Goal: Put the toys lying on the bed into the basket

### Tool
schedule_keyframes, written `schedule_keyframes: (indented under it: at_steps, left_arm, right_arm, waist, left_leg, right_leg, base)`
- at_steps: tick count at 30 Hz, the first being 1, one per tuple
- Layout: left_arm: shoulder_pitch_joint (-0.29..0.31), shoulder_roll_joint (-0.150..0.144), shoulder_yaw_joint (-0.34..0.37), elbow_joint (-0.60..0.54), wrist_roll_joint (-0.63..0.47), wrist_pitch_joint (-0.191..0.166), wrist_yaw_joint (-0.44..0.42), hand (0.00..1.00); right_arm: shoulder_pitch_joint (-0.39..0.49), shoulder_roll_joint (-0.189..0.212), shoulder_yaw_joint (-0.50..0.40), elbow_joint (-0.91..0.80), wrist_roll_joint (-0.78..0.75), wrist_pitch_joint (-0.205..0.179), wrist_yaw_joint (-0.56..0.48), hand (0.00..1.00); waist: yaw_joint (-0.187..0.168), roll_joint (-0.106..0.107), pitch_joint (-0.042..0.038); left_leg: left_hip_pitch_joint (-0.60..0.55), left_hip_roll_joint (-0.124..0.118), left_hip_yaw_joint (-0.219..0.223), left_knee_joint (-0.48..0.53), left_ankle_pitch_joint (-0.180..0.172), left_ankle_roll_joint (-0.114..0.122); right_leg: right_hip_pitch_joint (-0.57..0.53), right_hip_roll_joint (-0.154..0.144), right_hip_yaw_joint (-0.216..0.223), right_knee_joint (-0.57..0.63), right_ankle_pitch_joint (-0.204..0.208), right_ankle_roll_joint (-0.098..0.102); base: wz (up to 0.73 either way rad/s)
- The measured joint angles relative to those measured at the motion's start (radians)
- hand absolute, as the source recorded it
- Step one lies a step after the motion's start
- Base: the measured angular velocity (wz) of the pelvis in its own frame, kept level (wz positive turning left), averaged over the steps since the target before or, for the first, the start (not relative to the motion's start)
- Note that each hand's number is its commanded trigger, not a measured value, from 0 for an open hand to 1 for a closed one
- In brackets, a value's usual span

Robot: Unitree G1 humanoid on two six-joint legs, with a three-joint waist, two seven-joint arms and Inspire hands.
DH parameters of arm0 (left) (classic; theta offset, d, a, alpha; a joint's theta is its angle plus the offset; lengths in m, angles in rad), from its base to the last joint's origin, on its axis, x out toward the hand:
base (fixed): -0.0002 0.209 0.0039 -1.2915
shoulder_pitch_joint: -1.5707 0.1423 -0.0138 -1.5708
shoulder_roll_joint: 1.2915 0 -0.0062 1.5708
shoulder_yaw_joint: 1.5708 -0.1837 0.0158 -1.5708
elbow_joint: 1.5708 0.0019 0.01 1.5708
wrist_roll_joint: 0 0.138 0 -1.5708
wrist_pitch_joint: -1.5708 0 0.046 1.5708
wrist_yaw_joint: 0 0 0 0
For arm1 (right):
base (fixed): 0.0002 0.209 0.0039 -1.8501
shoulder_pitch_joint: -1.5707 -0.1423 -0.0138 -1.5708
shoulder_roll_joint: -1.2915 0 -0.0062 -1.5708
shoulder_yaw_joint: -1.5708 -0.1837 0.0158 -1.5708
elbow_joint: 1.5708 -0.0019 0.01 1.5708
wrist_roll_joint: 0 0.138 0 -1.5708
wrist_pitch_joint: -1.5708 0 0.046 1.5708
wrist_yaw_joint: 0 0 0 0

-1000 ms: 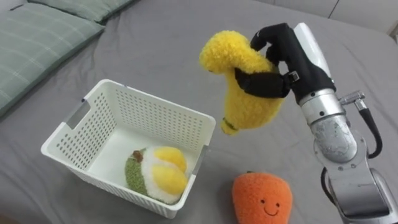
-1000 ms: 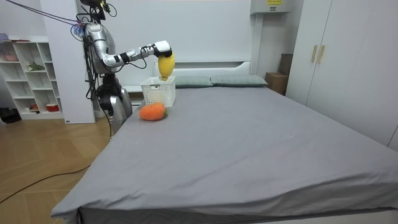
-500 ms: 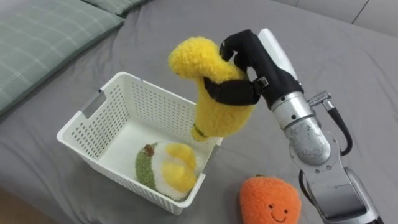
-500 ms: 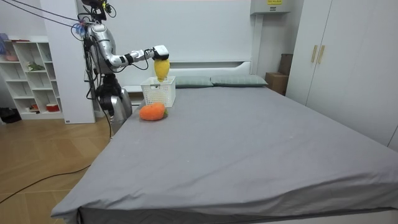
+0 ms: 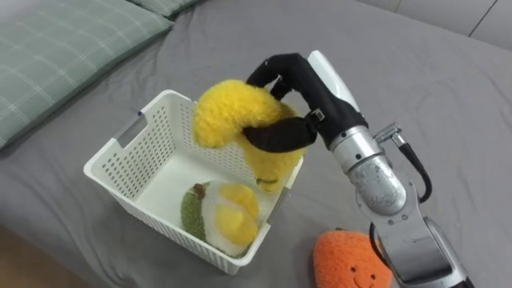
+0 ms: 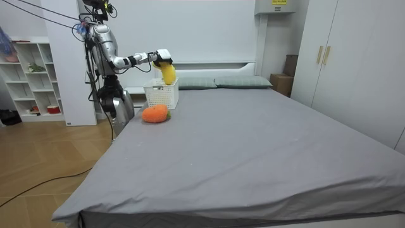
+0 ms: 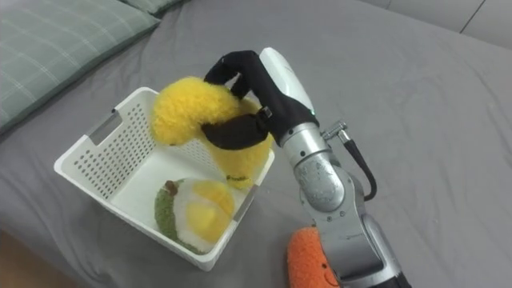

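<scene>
My right hand (image 5: 290, 104) is starting to open around a fluffy yellow plush toy (image 5: 236, 128) and holds it over the far right corner of the white basket (image 5: 124, 156); the toy's lower end dips just inside the rim. In the right eye view the same hand (image 7: 248, 96) holds the yellow toy (image 7: 192, 120) above the basket (image 7: 96, 152). A green and yellow plush (image 5: 218, 218) lies on the basket's floor. An orange plush with a smiling face (image 5: 352, 260) rests on the grey bed to the right of the basket. From the room view, the yellow toy (image 6: 167, 71) hangs over the basket (image 6: 161, 95).
Green checked pillows (image 5: 56, 48) lie beyond the basket on my left. The grey bed sheet (image 5: 448, 88) spreads wide to the right. I stand at the bed's side near its head, with a white shelf unit (image 6: 28, 76) behind me.
My right hand has carried the yellow toy leftward and down, from beside the basket to over its far right corner. The view has shifted a little.
</scene>
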State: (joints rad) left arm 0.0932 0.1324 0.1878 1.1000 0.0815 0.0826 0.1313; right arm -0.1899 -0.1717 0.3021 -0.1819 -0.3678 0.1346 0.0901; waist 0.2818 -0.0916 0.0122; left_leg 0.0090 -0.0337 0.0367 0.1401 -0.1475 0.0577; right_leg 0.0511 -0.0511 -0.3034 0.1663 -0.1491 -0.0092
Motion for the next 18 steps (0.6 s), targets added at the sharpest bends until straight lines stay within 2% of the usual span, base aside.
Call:
schedule_keyframes:
  at_steps: [8,14,18]
  left_arm:
    - [-0.004,0.0,-0.008,-0.002,0.0,-0.002,-0.006,0.0]
    - [-0.005,0.0,-0.008,-0.003,0.0,-0.003,-0.006,0.0]
    - [-0.005,0.001,-0.008,-0.004,0.0,-0.003,-0.006,0.0]
  right_arm:
    - [0.0,0.0,0.0,0.022,-0.001,-0.001,0.0,0.0]
    - [0.0,0.0,0.0,0.022,0.001,-0.001,0.0,0.0]
    - [0.0,0.0,0.0,0.022,0.001,-0.001,0.0,0.0]
  waist:
    - [-0.002,-0.003,-0.0022]
    - [-0.002,-0.011,-0.0077]
    - [-0.002,-0.01,-0.0071]
  left_leg:
    - [0.0,0.0,0.0,0.008,0.0,0.0]
    - [0.0,0.0,0.0,0.011,0.0,0.0]
    - [0.001,0.0,0.0,0.011,0.0,0.0]
  right_leg:
    - [0.0,0.0,0.0,0.001,0.0,0.0]
    - [0.001,0.0,-0.001,0.001,0.0,0.0]
    - [0.001,-0.001,-0.001,0.001,0.0,0.0]
  base:
    - [0.0]
    - [0.0]
    - [0.0]
